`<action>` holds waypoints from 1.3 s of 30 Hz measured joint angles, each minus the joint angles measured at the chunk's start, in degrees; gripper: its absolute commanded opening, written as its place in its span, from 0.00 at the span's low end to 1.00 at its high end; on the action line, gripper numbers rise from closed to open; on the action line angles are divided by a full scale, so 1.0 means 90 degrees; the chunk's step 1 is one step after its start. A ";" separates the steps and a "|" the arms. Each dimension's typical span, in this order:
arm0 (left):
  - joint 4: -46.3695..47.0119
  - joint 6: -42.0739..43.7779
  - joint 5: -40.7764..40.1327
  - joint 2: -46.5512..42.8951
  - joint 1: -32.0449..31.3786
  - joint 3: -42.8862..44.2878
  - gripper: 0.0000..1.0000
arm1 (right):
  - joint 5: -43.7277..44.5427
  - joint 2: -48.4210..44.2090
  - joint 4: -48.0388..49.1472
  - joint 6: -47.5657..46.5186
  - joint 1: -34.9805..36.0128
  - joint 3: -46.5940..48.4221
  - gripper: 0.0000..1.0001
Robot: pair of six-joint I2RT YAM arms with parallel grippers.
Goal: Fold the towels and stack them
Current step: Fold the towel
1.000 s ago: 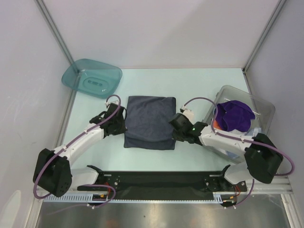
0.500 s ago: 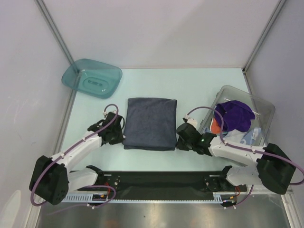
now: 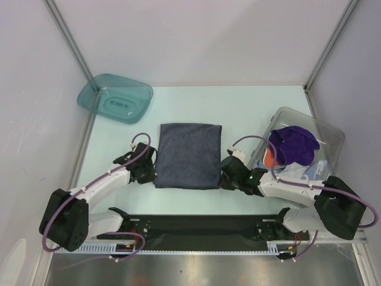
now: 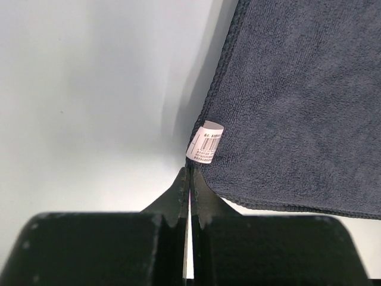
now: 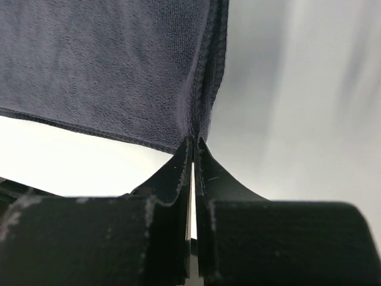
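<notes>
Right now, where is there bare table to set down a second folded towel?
Widest bare patch: the far strip of table between the teal tray and clear bin, beyond the grey towel. Narrower: between tray and left pincer. Crowded: the towel's near corners, and between right pincer and bin.

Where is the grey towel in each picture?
Top view: grey towel in the middle.
Left wrist view: grey towel at upper right.
Right wrist view: grey towel at upper left.
Shared landmark: the pale table under it.
</notes>
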 measured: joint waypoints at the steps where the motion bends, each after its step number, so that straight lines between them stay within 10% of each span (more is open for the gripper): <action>1: 0.0002 0.0000 0.0000 0.0032 -0.0010 0.0000 0.00 | -0.0002 0.0019 0.0002 0.0000 0.0012 0.0000 0.01; 4: 0.0015 -0.0005 0.0002 0.0148 -0.0041 0.0002 0.16 | -0.0005 0.0097 -0.0015 0.0029 0.0073 0.0000 0.16; 6: -0.0039 -0.0024 0.0017 0.0228 -0.0051 0.0012 0.46 | -0.0002 0.0121 -0.0100 0.0039 0.0117 0.0007 0.25; 12: -0.0855 -0.0036 -0.0032 0.0274 -0.0061 0.0852 0.68 | 0.0007 -0.0010 -0.0886 -0.0143 0.0046 0.0551 0.39; 20: -0.0374 0.0911 -0.0260 0.1452 0.0245 0.3546 0.62 | -0.0510 0.0092 -0.0627 -0.1681 -0.1571 0.2016 0.39; 39: 0.0527 0.2824 0.0338 0.5472 0.1382 0.6460 0.56 | -0.2305 0.4658 -0.0464 -0.4068 -0.3548 0.5841 0.43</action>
